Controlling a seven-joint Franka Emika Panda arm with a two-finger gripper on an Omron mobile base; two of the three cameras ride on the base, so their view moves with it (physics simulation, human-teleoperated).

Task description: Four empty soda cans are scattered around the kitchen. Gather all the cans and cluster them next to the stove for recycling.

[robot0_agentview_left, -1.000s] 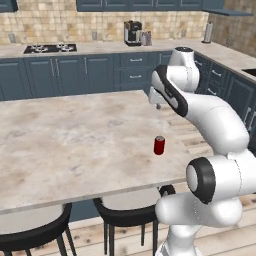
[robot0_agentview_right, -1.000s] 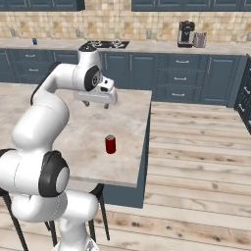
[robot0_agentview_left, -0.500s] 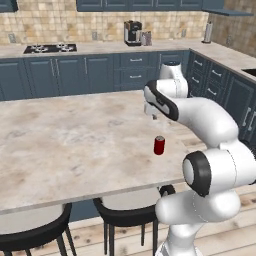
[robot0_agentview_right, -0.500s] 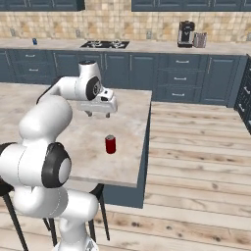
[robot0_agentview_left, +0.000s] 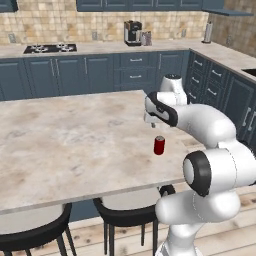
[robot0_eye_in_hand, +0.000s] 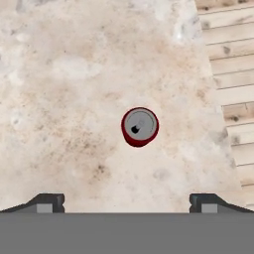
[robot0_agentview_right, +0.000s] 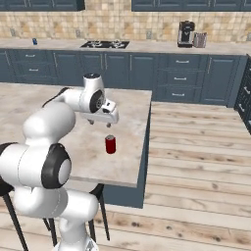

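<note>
Your small red soda can with the silvery top [robot0_eye_in_hand: 140, 126] stands upright on the pale marbled stone table [robot0_agentview_left: 60, 145], near its end by the wooden plank floor [robot0_agentview_right: 196, 162]. The claw [robot0_agentview_left: 152, 123] hovers above it with its fingers spread wide, holding nothing. Heads up: that can looks light, so if you come down off-centre a fingertip could knock it over and roll it off. The black gas stove [robot0_agentview_right: 105, 44] is well apart, on the back counter.

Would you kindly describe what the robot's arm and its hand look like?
The arm is built of glossy white, rounded segments with dark grey rings and caps at the joints. Its hand is a small white block ending in two short dark fingertips. No cables or markings are visible.
</note>
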